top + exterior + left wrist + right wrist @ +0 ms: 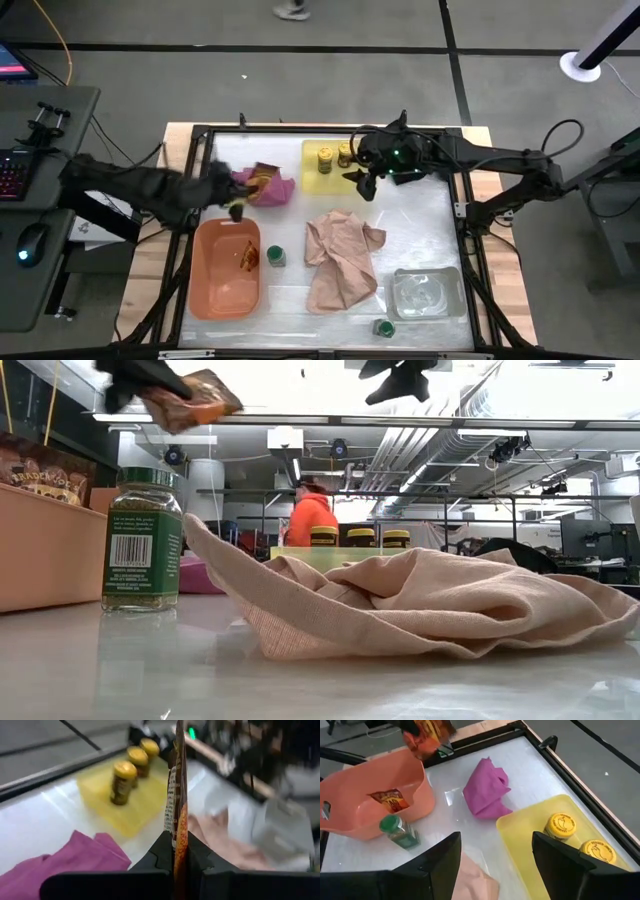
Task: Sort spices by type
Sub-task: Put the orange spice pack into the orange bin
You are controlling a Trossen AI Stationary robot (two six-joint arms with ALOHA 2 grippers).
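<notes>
Now from above, we see our left gripper (232, 207) squeezing a brown-orange packet (262, 181) near the table's left edge; we should lower it gently into the orange tray (205, 290). Our left wrist view shows it flat, thin, pinched upright. Our right gripper (495, 850) hangs let go over the yellow tray (520, 837).

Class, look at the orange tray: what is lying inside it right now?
Inside the orange tray one brown-orange packet leans against its inner wall. A green-lidded jar stands outside, beside it. The tray's near wall hides part of the floor, so anything lying there cannot be seen.
</notes>
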